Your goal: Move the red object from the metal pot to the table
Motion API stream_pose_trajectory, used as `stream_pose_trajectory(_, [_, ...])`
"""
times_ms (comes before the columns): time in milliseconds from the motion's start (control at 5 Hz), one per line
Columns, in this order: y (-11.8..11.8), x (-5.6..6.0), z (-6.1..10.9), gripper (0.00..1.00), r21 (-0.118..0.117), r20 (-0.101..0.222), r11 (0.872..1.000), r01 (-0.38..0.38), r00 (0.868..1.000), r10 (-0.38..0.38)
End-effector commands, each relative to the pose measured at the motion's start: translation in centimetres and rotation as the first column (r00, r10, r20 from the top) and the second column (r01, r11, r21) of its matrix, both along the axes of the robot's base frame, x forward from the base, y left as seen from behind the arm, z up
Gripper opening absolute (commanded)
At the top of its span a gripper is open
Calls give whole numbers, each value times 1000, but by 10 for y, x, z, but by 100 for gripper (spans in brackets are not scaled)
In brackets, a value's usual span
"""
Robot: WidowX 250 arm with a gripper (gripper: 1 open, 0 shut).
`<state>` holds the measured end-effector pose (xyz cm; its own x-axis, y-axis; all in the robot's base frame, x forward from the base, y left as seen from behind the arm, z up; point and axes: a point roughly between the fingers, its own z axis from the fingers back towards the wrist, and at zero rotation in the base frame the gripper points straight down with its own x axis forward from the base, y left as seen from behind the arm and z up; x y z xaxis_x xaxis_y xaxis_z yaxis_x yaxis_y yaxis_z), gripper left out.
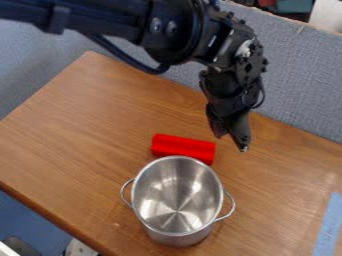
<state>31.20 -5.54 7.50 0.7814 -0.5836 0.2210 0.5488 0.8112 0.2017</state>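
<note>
The red object (182, 147) lies flat on the brown wooden table (80, 110), just behind the rim of the metal pot (178, 198). The shiny pot stands near the table's front edge, with nothing showing inside it. My gripper (237, 140) hangs above the table to the right of the red bar and a little behind it, fingers pointing down and shut with nothing between them. The black arm reaches in from the upper left.
A grey fabric wall (201, 45) runs behind the table. The table's back left corner is far from the gripper. A blue surface (331, 230) shows at the lower right.
</note>
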Motion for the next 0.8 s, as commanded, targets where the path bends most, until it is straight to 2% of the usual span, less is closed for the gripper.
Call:
stream_pose_trajectory(0, [44,-19,0,100,-7,14,998,65,998,-65])
stream_pose_trajectory(200, [94,-48,-11,0,-50,12,998,29,1000,-28])
stream_pose_trajectory(400, [106,-73,-22,0,-60,17,988,142,990,-141])
stream_pose_trajectory(600, [103,-86,-26,0,-64,32,949,307,952,-306])
